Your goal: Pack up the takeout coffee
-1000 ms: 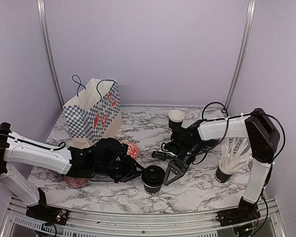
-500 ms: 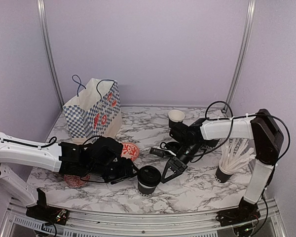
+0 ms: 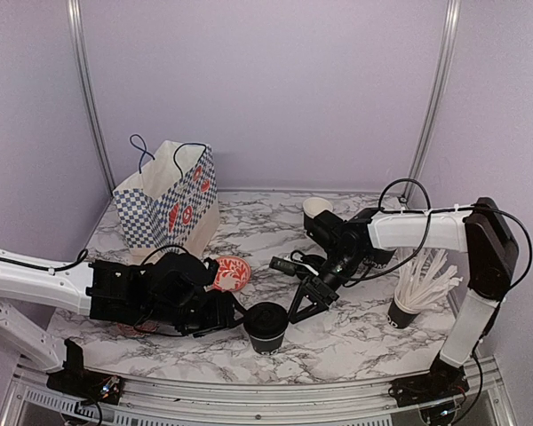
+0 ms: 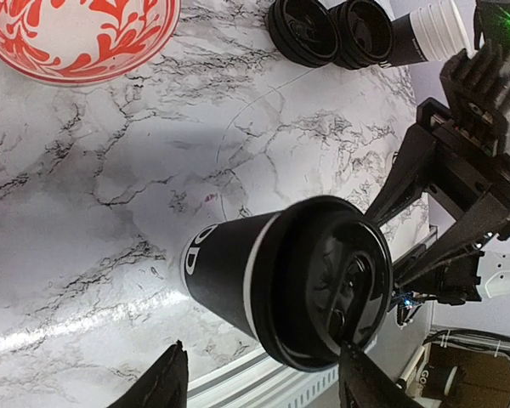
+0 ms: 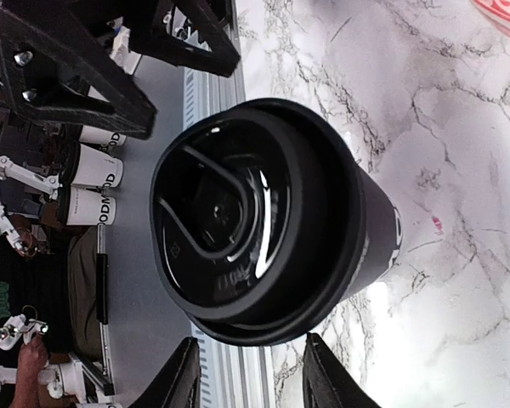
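At the near edge of the worktop, the lidded coffee cup stands upright between our two tools. Our left tool sits just left of it, fingers apart, gripping nothing. Our right tool, just right of the cup, is likewise spread. Farther back lies a red bowl, and a checked paper bag stands in the far left corner.

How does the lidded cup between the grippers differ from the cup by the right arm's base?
The lidded cup is closed by a black lid; the straw cup is open and stuffed with white straws. The lidded cup stands front centre; the straw cup stands far right. Both are black, upright cups.
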You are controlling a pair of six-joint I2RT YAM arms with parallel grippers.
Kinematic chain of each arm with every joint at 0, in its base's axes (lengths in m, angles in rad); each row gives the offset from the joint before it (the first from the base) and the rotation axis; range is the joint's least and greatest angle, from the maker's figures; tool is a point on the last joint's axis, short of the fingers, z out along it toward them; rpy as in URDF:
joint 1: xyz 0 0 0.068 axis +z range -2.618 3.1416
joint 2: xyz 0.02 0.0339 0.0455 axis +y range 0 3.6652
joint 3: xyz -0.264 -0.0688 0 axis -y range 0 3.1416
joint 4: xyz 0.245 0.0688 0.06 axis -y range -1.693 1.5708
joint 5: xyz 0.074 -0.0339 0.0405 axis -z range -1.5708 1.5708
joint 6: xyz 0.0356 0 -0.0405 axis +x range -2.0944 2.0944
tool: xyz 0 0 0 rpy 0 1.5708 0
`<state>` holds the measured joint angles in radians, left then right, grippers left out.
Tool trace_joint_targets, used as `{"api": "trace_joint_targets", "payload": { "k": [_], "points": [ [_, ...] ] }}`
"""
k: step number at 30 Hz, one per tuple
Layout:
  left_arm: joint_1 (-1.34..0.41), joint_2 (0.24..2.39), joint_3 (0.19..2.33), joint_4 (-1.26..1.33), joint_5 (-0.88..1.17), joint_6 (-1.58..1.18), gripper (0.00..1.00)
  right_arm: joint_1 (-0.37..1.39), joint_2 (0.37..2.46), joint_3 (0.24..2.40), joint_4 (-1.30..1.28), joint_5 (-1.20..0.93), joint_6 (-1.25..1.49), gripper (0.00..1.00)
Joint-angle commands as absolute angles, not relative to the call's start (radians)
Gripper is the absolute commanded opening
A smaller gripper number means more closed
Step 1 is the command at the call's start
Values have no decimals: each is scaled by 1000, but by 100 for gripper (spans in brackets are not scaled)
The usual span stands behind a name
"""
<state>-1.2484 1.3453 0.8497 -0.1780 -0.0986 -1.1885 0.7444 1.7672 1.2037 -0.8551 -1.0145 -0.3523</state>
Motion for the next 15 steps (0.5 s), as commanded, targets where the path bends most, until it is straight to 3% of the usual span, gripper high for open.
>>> {"api": "trace_joint_targets", "payload": {
  "k": [1,6,15],
  "points": [
    [-1276,1281,837,-228,-139,-1130,61,749,1734,1228,-859,-953,-394,39],
    [-1264,1297,917,-279,-192,-1003,62,750,1723,1218,-868,-948,-388,38],
    [-1241,1463,1014,-266,-108,-1001,63,750,1731,1215,-869,-981,-392,30]
  ]
}}
